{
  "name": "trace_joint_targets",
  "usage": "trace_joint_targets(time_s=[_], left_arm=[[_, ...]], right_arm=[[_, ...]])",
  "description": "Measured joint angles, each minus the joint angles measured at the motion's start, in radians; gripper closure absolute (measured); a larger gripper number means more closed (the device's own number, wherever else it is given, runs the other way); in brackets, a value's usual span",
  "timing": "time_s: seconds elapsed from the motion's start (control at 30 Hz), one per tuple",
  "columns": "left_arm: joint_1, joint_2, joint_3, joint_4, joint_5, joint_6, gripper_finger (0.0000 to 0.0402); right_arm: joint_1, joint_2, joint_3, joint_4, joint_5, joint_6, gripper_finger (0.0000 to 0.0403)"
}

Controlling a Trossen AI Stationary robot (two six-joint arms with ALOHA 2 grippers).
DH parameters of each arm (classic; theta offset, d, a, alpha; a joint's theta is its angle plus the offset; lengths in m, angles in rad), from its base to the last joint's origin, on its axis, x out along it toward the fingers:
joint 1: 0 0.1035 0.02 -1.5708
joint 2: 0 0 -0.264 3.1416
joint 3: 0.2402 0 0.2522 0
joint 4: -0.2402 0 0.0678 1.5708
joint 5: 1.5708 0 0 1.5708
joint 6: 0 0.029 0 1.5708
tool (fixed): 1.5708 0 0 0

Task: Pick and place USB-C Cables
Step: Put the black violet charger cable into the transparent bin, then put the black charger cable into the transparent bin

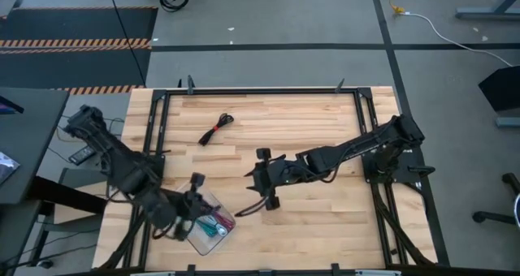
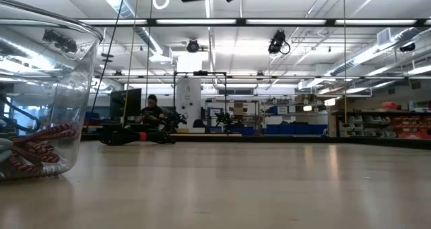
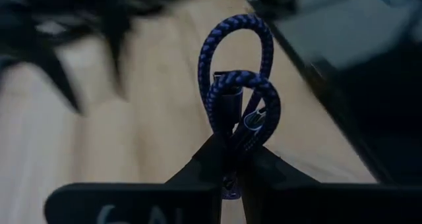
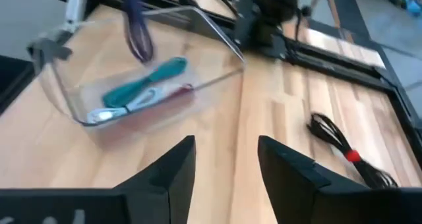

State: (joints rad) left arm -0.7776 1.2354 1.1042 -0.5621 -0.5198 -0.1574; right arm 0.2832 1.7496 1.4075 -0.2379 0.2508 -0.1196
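Below, the wooden table (image 1: 309,219) carries a clear plastic tray (image 1: 205,242) at its front-left corner. Over that tray hangs the left gripper (image 3: 231,159), fingers clamped on the purple cable (image 3: 239,85) — its loops stand above the fingertips. The right gripper (image 4: 225,159) waits near the table's middle, fingers spread with nothing between them. Inside the tray lie the teal cable (image 4: 146,80), a pale one (image 4: 124,109) and a magenta one (image 4: 178,91); the black-and-red cable (image 1: 216,128) rests well apart — toward the far edge.
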Motion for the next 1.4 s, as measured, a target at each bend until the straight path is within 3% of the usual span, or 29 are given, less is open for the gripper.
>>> trace_joint_targets(time_s=[0.2, 0.3, 0.57, 0.93, 1.2, 1.4], left_arm=[[-0.094, 0.001, 0.021, -0.382, 0.084, -0.225, 0.0367], [-0.110, 0.001, 0.017, -0.485, 0.128, -0.340, 0.0364], [-0.124, 0.003, 0.017, -0.405, 0.132, -0.245, 0.0310], [-0.122, 0.008, 0.017, -0.415, 0.112, -0.249, 0.0209], [-0.122, 0.008, 0.017, -0.416, -0.028, -0.230, 0.0206], [-0.095, 0.008, 0.017, -0.585, -0.297, -0.345, 0.0227]], right_arm=[[-0.020, 0.000, 0.000, -0.003, 0.002, 0.013, 0.0231], [-0.036, 0.000, 0.000, 0.004, 0.002, 0.015, 0.0231], [-0.091, 0.000, 0.000, 0.026, -0.018, 0.100, 0.0231], [-0.111, 0.000, 0.000, 0.043, -0.006, 0.092, 0.0231], [-0.193, 0.000, 0.000, 0.152, 0.046, -0.042, 0.0231], [-0.304, 0.050, -0.001, 0.109, 0.001, -0.111, 0.0232]])
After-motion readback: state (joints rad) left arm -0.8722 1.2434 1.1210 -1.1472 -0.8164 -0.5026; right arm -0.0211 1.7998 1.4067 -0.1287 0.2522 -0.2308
